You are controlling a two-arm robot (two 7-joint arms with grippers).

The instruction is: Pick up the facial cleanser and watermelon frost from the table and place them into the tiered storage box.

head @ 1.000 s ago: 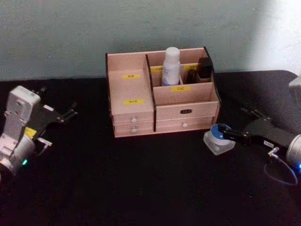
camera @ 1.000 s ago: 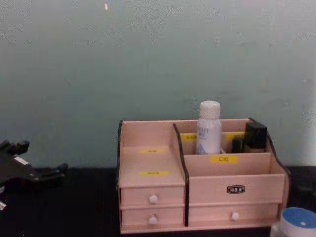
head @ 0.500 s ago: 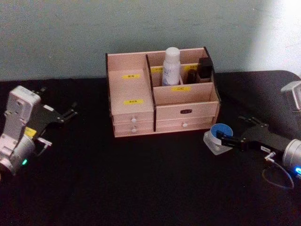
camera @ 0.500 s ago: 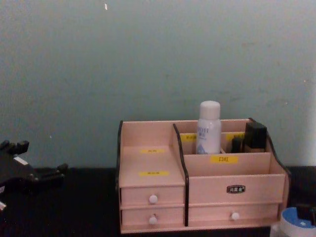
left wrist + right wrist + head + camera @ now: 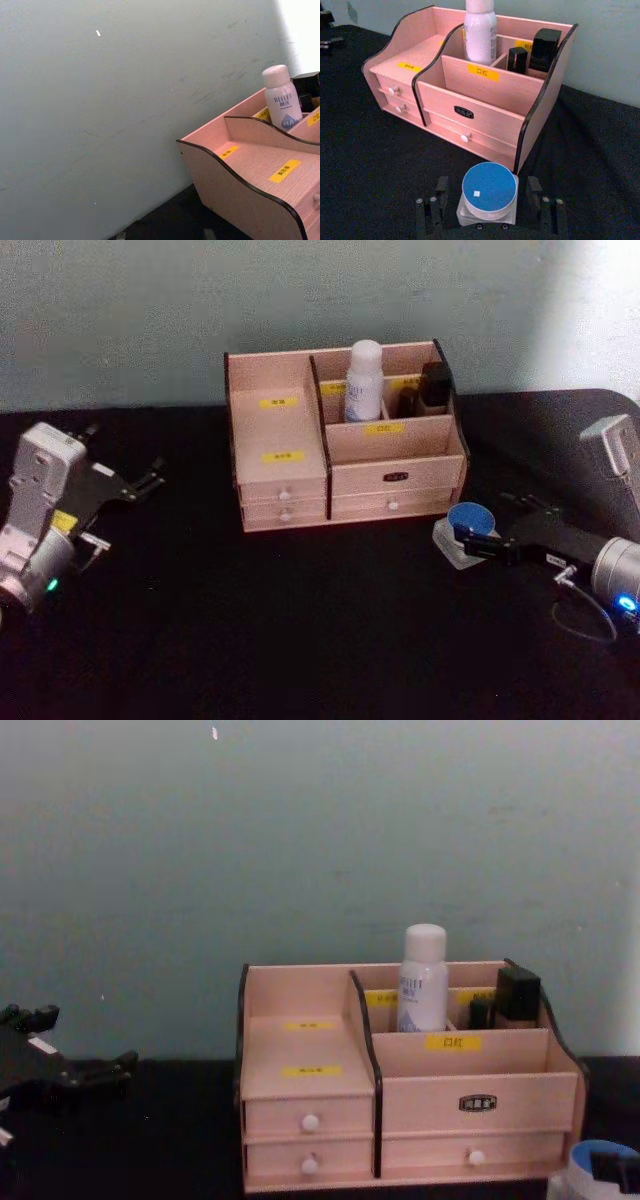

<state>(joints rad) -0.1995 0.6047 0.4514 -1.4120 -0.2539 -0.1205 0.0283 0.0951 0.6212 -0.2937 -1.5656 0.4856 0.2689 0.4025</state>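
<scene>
Watermelon frost jar (image 5: pixel 466 528), blue-lidded, stands on the table (image 5: pixel 300 630) just off the tiered storage box's (image 5: pixel 395 455) right front corner. Right gripper (image 5: pixel 489 206) straddles it, fingers (image 5: pixel 434 202) spread, holding nothing; probably squaring up to close. Right wrist view shows gaps on both sides; head view cannot. Left gripper (image 5: pixel 140 480) parked far left.

The tiered storage box (image 5: pixel 395 455) is pale pinkish wood with black edges, yellow labels and white knobs. The bottle (image 5: pixel 364 380) is white with blue print; the jar (image 5: pixel 489 192) has a blue lid. The table (image 5: pixel 250 640) is black.
</scene>
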